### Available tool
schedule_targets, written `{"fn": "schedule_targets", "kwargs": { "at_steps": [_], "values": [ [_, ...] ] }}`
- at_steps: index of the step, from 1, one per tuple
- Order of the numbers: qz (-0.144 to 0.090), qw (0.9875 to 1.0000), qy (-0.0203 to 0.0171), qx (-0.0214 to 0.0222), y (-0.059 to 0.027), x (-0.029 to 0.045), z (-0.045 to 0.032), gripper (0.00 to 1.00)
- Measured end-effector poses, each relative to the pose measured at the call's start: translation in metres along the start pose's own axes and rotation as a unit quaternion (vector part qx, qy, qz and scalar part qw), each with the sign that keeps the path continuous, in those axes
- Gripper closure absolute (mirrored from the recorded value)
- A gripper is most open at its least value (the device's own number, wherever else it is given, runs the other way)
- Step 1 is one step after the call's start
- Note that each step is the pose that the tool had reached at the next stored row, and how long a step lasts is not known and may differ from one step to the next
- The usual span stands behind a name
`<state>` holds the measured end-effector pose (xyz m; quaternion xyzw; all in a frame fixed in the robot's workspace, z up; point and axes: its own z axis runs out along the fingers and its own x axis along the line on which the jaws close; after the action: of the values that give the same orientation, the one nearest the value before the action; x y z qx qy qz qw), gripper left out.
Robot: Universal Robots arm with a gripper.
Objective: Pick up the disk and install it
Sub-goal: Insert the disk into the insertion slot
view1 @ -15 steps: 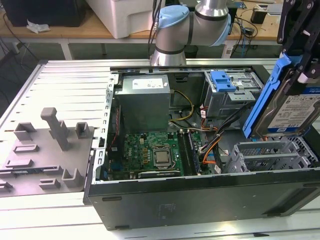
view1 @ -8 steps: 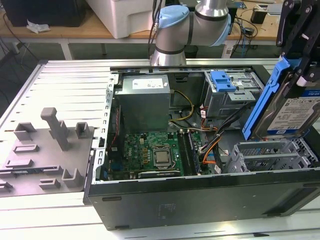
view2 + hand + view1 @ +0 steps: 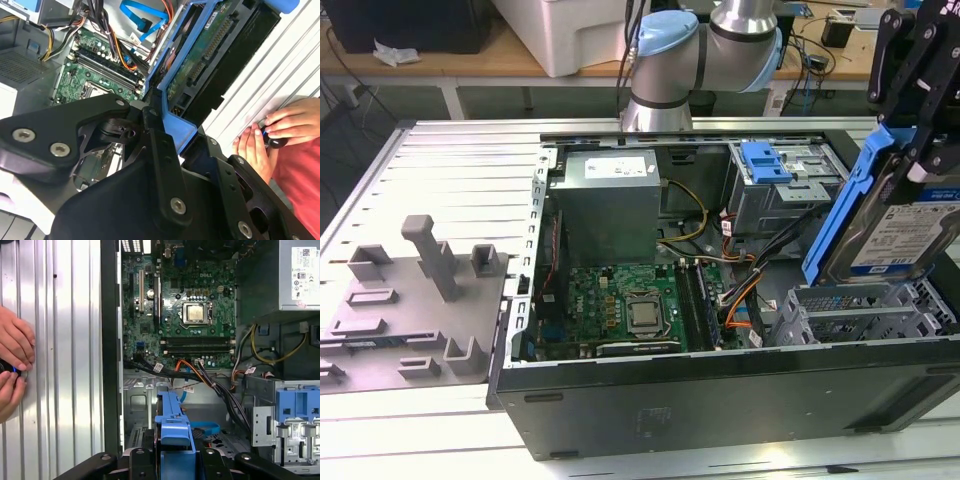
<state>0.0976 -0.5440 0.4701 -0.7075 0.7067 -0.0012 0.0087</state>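
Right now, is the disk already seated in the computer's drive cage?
No, the gripper holds the disk tilted in the air above the grey cage.

I see the disk (image 3: 908, 232) cut off by the exterior view's right edge, its top hidden behind the gripper (image 3: 923, 150).

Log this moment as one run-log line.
gripper: shut on disk | disk: held aloft over grey drive cage, not seated | computer case: open

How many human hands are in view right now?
2. Both are over the ribbed metal table beside the open computer case, close together: one hand, and the other hand right next to it. More could be out of frame.
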Motion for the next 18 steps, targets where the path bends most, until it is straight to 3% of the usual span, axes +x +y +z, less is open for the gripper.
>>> {"fn": "schedule_targets", "kwargs": {
  "at_steps": [18],
  "values": [
    [-0.008, 1.0000, 0.0000, 0.0013, 0.0020, 0.0005, 0.0107, 0.63]
  ]
}}
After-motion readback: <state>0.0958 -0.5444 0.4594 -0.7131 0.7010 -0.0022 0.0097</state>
